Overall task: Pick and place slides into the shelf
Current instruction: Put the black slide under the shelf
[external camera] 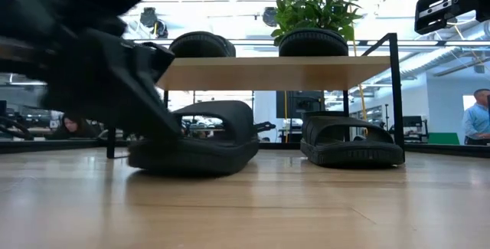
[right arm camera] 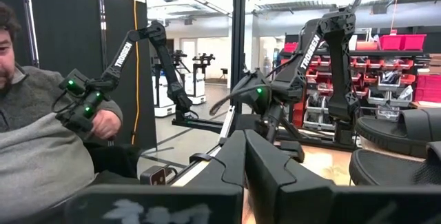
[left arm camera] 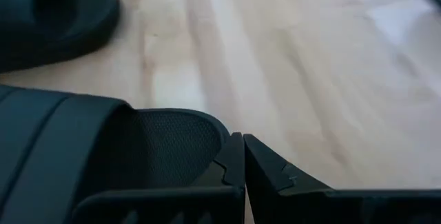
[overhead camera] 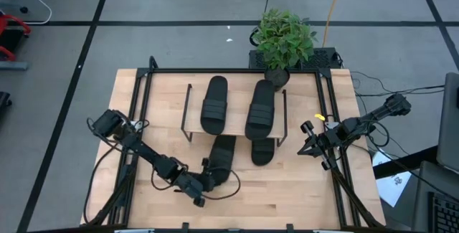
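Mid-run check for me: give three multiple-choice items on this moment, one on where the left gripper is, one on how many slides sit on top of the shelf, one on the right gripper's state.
1. The left gripper is
A. at the near end of a slide under the shelf
B. over the plant
C. off the table

2. Slides on top of the shelf:
A. none
B. two
C. four

3. The right gripper is
A. holding a slide
B. wide open
C. shut, holding nothing

Key: 1 A, its shut fingers meet that slide. 2 B, two lie on the board, two below. 3 C, its fingers touch at the table's right rail.
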Motion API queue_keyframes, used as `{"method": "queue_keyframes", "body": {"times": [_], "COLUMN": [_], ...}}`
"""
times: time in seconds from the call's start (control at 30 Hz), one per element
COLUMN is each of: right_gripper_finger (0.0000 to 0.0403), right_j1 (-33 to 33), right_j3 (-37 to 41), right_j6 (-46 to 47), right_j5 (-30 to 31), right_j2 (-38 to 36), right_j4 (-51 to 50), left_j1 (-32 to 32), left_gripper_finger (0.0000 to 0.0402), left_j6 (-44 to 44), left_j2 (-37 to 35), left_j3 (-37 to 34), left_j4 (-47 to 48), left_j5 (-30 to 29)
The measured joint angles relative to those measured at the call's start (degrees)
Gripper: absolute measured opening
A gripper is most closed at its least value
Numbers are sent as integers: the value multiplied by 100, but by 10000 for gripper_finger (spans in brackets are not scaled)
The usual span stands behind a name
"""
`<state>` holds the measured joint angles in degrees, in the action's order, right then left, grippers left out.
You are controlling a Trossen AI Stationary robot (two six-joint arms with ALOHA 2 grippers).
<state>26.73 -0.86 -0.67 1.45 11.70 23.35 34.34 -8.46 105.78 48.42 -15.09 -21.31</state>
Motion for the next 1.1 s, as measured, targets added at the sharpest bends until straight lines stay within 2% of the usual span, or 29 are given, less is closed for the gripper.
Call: {"method": "queue_keyframes", "body": {"times": [0.43, 0.57, 0.77, 0.9, 1.1], "right_gripper_finger": [0, 0, 0, 0, 0], "right_j1": [2, 1, 0, -1, 1], "right_j3": [0, 0, -2, 0, 0], "right_j6": [2, 2, 27, 42, 35], "right_j5": [0, 0, 0, 0, 2], "right_j2": [-2, 0, 0, 0, 3], "right_j4": [-2, -2, -2, -4, -17], "left_j1": [-714, -874, -956, -875, -713], "left_gripper_finger": [0, 0, 0, 3, 23], "left_j6": [582, 761, 1109, 1635, 2007], "left_j2": [-4, -9, -9, -85, -683], "left_j3": [0, 0, 0, -13, -13], "left_j4": [203, 330, 303, 269, 343], "left_j5": [31, 196, 324, 316, 191]}}
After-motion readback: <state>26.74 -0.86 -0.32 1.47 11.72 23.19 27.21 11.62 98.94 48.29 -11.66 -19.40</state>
